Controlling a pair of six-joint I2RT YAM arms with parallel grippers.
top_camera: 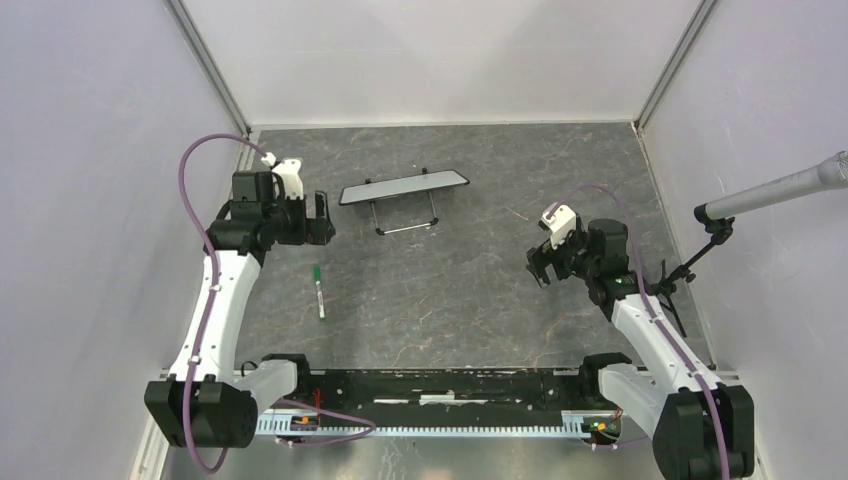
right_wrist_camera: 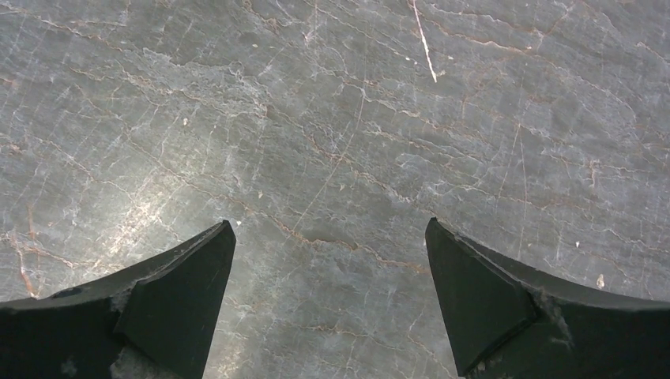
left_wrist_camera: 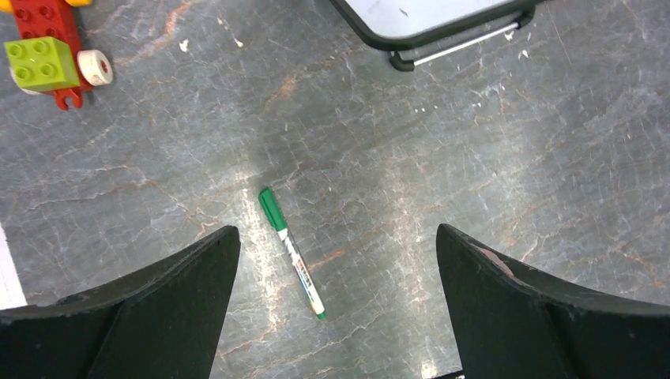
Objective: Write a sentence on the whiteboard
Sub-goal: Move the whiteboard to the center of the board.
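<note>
From above, one whiteboard (top_camera: 404, 187) stands on the grey marbled table (top_camera: 480, 320) towards the far side, left of centre. It is propped on its wire stand (top_camera: 405, 218), with its long edge running roughly left to right. One green marker (top_camera: 318, 290) lies flat nearer the arms, in front of the board's left end and well apart from it. The left gripper (top_camera: 322, 218) hangs near the board's left end without touching it. The right gripper (top_camera: 540, 265) hangs over bare table to the board's right, well apart. Open table lies between the two arms. White walls close three sides, and one grey pole (top_camera: 775, 190) juts in from the right wall near the right arm.

The left wrist camera adds what the overhead does not show: toy bricks (left_wrist_camera: 43, 51) at the upper left, one red with one lime-green on it, and one small white wheel (left_wrist_camera: 95, 67) touching them. The marker lies on the table between the two black fingers (left_wrist_camera: 158, 308), which are spread wide and hold nothing. One board corner and a stand foot show at the top edge, but that slice of white face is too small to read.

The right wrist camera shows only bare table and a thin pale scratch (right_wrist_camera: 423, 43), and its two fingers are set wide apart and empty
</note>
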